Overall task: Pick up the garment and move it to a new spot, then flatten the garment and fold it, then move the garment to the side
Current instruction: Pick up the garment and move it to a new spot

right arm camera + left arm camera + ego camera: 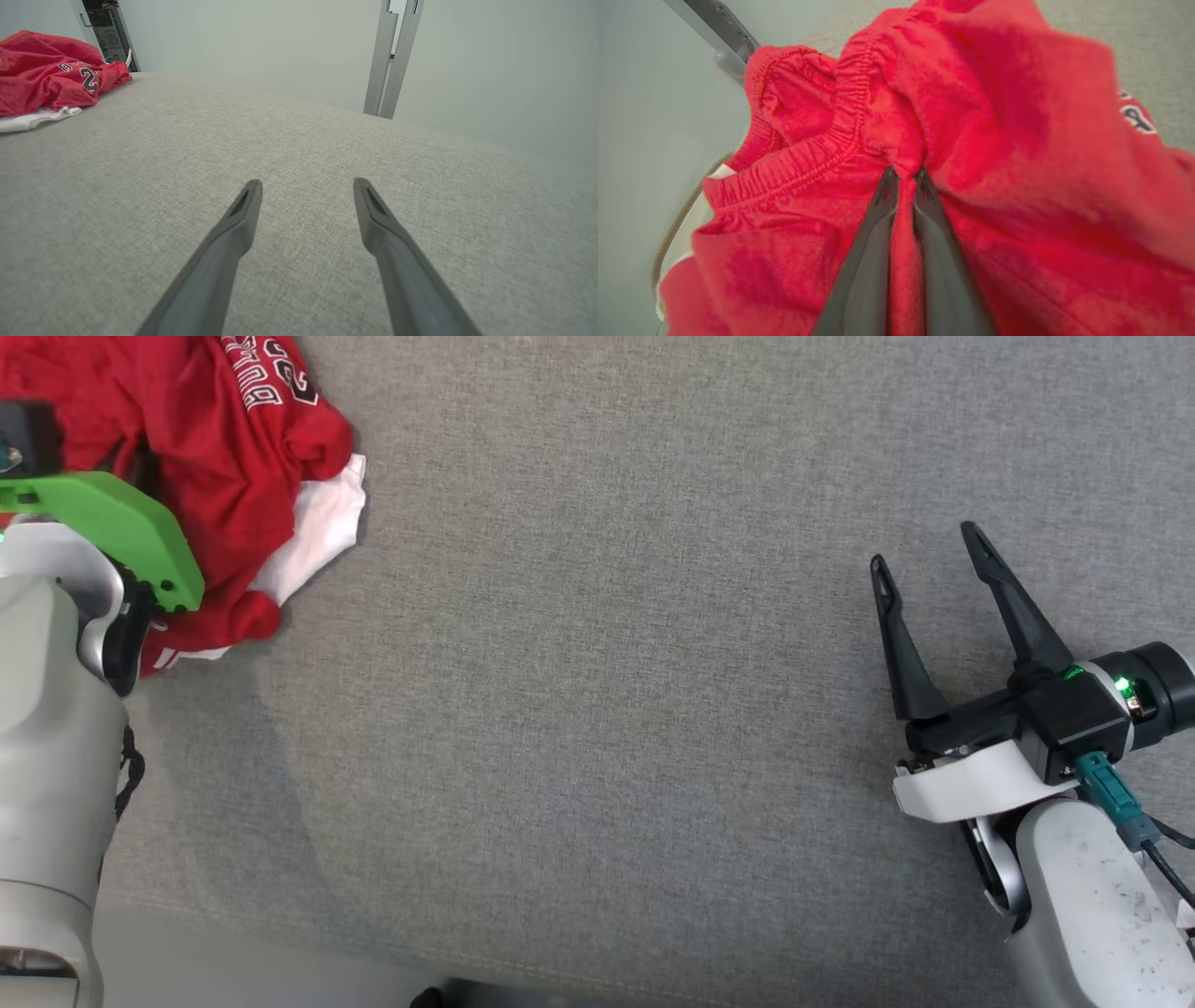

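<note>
Left end effector (903,173) — tight on garment (1017,140)

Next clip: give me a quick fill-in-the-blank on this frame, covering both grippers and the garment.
1. The left gripper is shut on a fold of the ____ garment.
2. The right gripper stands ____ over the grey surface, holding nothing.
3. In the head view the garment lies at the upper ____ corner.
4. A bit of ____ cloth shows at the garment's edge.

Missing words: red; open; left; white.
</note>
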